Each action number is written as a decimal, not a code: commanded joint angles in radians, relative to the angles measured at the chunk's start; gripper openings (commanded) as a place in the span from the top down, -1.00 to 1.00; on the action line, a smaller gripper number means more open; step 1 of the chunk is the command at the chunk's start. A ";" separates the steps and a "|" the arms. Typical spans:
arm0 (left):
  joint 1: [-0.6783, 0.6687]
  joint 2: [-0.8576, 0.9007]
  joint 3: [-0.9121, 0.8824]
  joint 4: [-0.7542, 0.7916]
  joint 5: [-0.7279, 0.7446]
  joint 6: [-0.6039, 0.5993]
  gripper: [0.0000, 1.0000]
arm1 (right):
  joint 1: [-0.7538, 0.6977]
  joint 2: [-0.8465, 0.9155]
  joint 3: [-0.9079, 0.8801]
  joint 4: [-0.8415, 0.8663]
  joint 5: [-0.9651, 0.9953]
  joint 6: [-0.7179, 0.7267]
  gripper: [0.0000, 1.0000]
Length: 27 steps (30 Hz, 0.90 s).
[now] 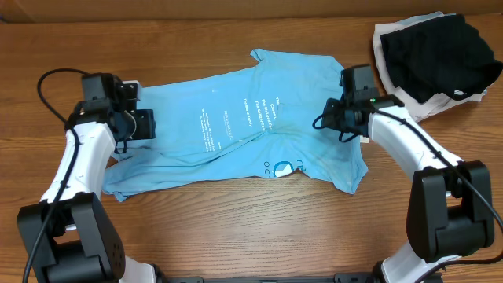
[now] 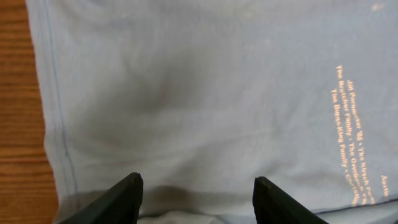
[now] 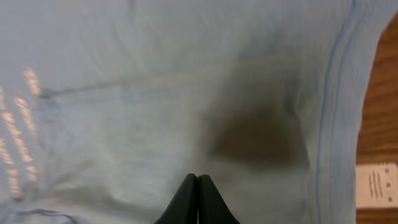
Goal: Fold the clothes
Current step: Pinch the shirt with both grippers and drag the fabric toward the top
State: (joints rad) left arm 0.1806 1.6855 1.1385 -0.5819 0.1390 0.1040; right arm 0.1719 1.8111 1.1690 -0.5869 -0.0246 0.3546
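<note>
Across the middle of a wooden table (image 1: 236, 212), a light blue T-shirt (image 1: 236, 126) lies spread out, printed text facing up. At two o'clock, a black garment (image 1: 440, 51) sits on a white garment (image 1: 424, 106). At nine o'clock, the left gripper (image 2: 198, 186) is spread apart over the shirt's edge. At three o'clock, the right gripper (image 3: 198, 180) is pressed together above the cloth.

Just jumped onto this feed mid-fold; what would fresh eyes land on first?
A sky-blue T-shirt lies spread, print up, across the middle of the wooden table. An arm sits at each end: the left gripper open over the cloth, the right gripper shut. At the far right corner a black garment is piled on a white garment.
</note>
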 commanded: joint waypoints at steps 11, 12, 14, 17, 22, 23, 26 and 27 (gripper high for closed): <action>-0.059 0.005 0.100 0.030 0.064 -0.067 -0.27 | 0.002 0.054 -0.145 -0.005 0.050 0.033 0.92; -0.060 0.005 0.106 0.031 0.064 -0.068 -0.25 | 0.002 0.054 -0.152 -0.018 0.049 0.051 0.89; -0.063 0.005 0.109 0.037 0.064 -0.067 -0.24 | 0.002 0.054 -0.177 -0.045 0.050 0.094 0.81; -0.064 0.005 0.109 0.037 0.062 -0.066 -0.25 | 0.002 0.054 -0.229 -0.082 0.049 0.143 0.79; -0.063 0.005 0.109 0.037 0.060 -0.066 -0.28 | -0.006 0.054 -0.295 -0.206 0.005 0.238 0.85; -0.063 0.005 0.109 0.037 0.060 -0.066 -0.29 | -0.012 0.054 -0.299 -0.243 -0.018 0.257 0.92; -0.063 0.005 0.109 0.036 0.048 -0.066 -0.31 | -0.025 0.054 -0.299 -0.315 -0.083 0.276 0.92; -0.063 0.005 0.109 0.035 0.039 -0.066 -0.33 | -0.026 0.054 -0.299 -0.333 -0.096 0.280 0.92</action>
State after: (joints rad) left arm 0.1303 1.6855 1.2278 -0.5465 0.1837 0.0509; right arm 0.1562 1.7718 0.9802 -0.8330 -0.0547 0.5758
